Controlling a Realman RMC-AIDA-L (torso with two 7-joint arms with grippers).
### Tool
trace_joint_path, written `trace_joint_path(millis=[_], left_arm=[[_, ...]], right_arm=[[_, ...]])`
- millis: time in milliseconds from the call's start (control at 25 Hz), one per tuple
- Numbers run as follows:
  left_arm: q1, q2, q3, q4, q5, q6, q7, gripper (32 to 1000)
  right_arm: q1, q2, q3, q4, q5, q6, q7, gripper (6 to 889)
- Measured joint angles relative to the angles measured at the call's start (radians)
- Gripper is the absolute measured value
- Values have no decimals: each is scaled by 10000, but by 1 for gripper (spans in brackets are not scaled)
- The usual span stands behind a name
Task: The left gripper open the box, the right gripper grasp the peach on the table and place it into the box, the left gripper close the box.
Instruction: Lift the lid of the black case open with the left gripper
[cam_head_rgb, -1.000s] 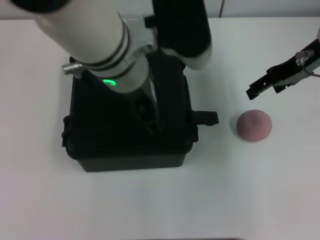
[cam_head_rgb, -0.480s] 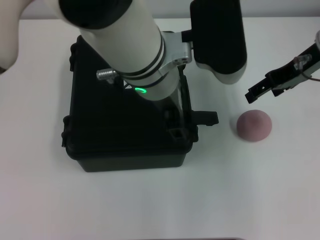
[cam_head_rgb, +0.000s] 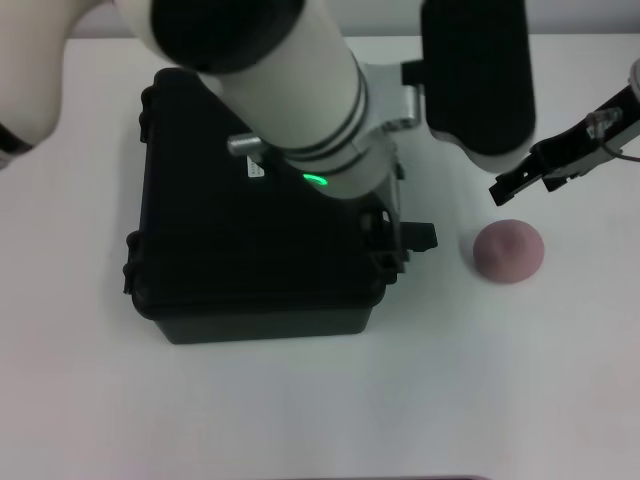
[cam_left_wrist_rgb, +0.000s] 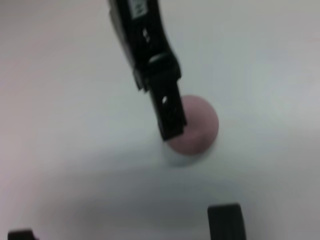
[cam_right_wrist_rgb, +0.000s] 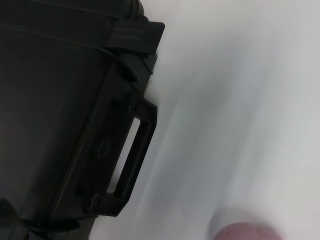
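The box (cam_head_rgb: 250, 250) is showing solid matte black all over, with a small white label (cam_head_rgb: 254, 169) on its lid, and it is sitting on a plain white counter (cam_head_rgb: 300, 400). The peach (cam_head_rgb: 508, 251) is showing a dull, even pink. The left gripper (cam_head_rgb: 385, 235) is showing black below a white arm with black bands and a glowing green ring light, while the right gripper (cam_head_rgb: 505, 188) is showing black too.
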Motion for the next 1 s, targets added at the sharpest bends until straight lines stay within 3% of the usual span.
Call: trace_joint_path(millis=[160, 440, 480, 1000], left_arm=[[-296, -30, 511, -489, -347, 647, -3, 839], [-682, -46, 618, -1238, -873, 1193, 23, 833], [-899, -53, 724, -1646, -1073, 1463, 52, 832], [-1535, -71, 1726, -2993, -1173, 2803, 94, 820]], right_arm=[[12, 0, 0, -1, -3, 2, 0, 848], [9, 0, 1, -1, -3, 3, -8, 847], [9, 0, 0, -1, -3, 3, -12, 847], [44, 0, 16, 125, -3, -121, -129, 847]])
